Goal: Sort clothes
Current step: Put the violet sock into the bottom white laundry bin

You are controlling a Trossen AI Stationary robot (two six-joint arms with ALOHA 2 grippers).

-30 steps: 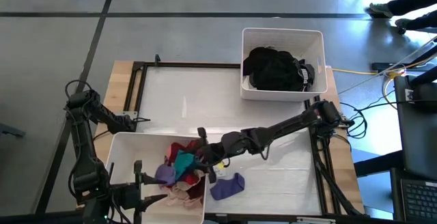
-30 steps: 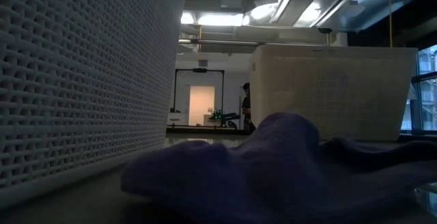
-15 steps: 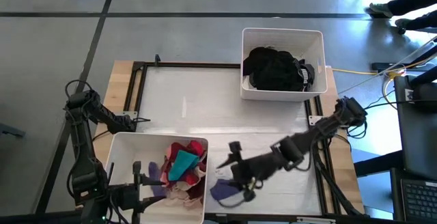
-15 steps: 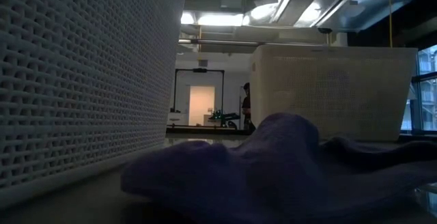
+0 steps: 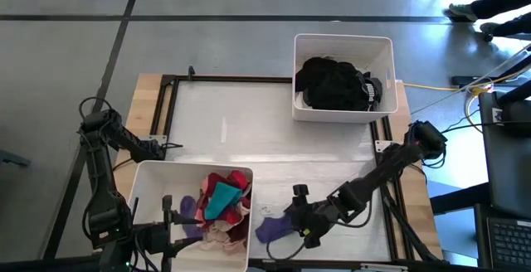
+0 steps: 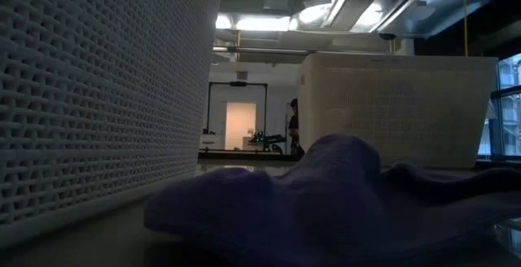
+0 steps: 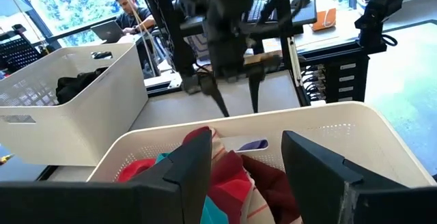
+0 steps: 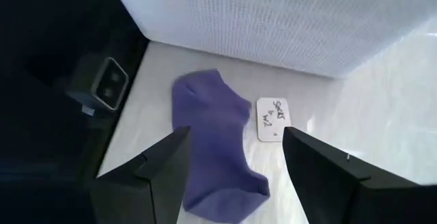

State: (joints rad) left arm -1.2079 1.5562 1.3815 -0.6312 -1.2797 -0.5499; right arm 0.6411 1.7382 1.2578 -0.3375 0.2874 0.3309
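A purple sock (image 5: 270,229) lies flat on the table beside the near white bin (image 5: 145,172); it fills the low view (image 6: 326,194). My right gripper (image 5: 294,217) hangs open well above it, slanting down, and the sock (image 8: 215,149) shows between its fingers. The near bin holds red, teal, purple and pink clothes (image 5: 220,201). My left gripper (image 7: 246,152) waits open above that bin's near left part. Black clothes (image 5: 336,83) lie in the far bin (image 5: 386,52).
A small white label card (image 8: 272,119) lies on the table next to the sock. The near bin's wall (image 8: 273,12) stands close to my right gripper. A small camera block (image 8: 102,84) sits at the near table edge. A person shows beyond the table (image 7: 130,5).
My right gripper has swung away from the near bin's right rim toward the table's right and near edge, sunk lower and tipped to point downward, ending above the purple sock. The sock has stayed where it lay.
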